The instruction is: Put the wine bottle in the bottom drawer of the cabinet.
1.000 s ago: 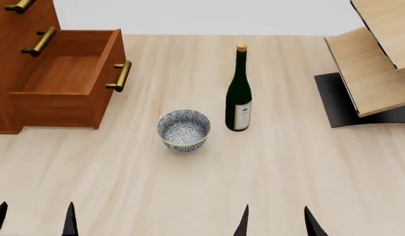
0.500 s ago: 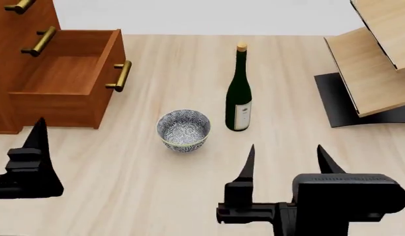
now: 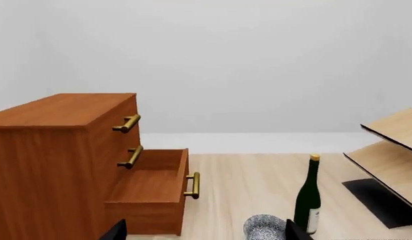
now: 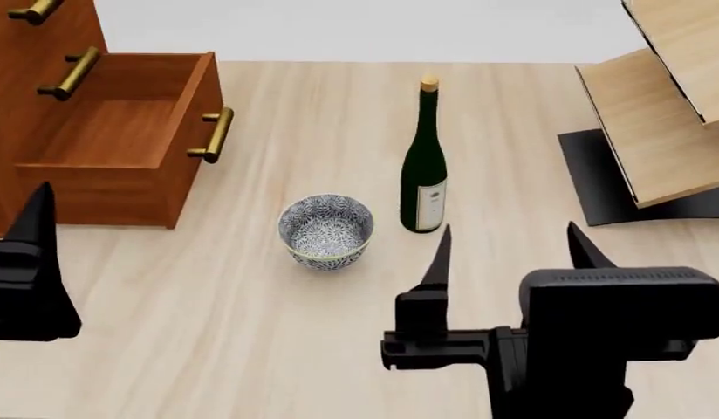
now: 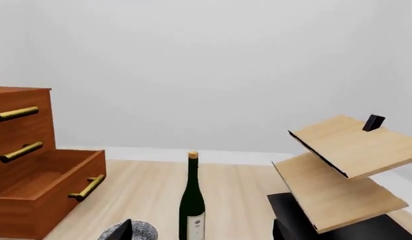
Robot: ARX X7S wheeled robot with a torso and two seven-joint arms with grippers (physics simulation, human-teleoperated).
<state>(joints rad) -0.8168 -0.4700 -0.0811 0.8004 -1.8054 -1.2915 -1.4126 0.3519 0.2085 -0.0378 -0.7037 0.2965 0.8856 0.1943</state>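
The wine bottle (image 4: 424, 166) stands upright on the table, dark green with a tan cork and white label; it also shows in the wrist views (image 3: 307, 200) (image 5: 192, 205). The cabinet (image 4: 22, 61) is at the far left, its bottom drawer (image 4: 115, 131) pulled out and empty. My right gripper (image 4: 509, 240) is open, just short of the bottle and slightly right of it, holding nothing. The left gripper (image 3: 204, 230) is open too, near the drawer's front corner. Only one of its fingers (image 4: 36, 218) shows in the head view.
A blue-patterned bowl (image 4: 325, 230) sits left of the bottle, between it and the drawer. A pale wooden slanted rack (image 4: 656, 122) on a black base (image 4: 592, 175) stands at the right. The two upper drawers are shut, brass handles sticking out.
Both grippers have come up from the bottom edge into the head view and moved forward. The left one has also shifted left. The bottle, bowl and drawer have not moved.
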